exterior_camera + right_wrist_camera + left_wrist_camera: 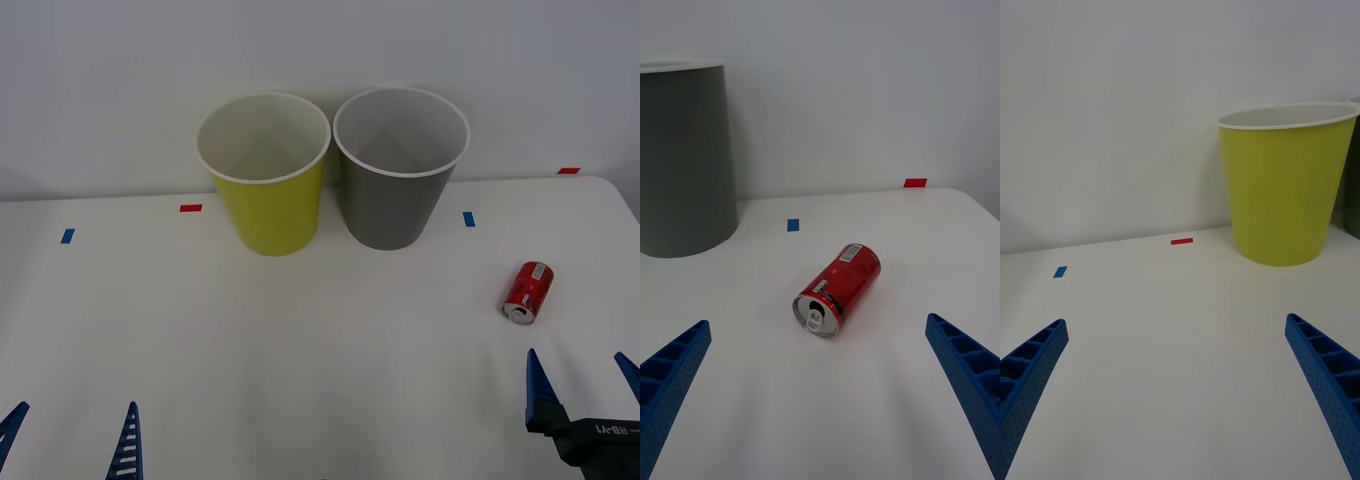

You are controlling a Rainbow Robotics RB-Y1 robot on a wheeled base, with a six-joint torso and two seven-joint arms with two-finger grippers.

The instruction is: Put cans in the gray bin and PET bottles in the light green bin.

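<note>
At the bottom right of the front view, the right claw [585, 385] is hovering low over the white desk [300, 340] with its blue fingers [962, 367] spread wide apart, gripping nothing. At the bottom left, the left claw [70, 435] is hanging just as open, its ribbed fingers [1034, 360] standing well apart over bare desk.

Just beyond the right claw, the red can [528, 291] is lying on its side on the desk, its silver top [816, 316] facing back toward the claw and its far end pointing away.

Farther back, in the upper middle of the frame, the light green bin [268, 200] and the gray bin [395, 195] are standing upright just beside each other against the wall, green on the left, gray on the right. Small red tape marks [190, 208] and blue tape marks [468, 218] are sitting on the desk around them.
</note>
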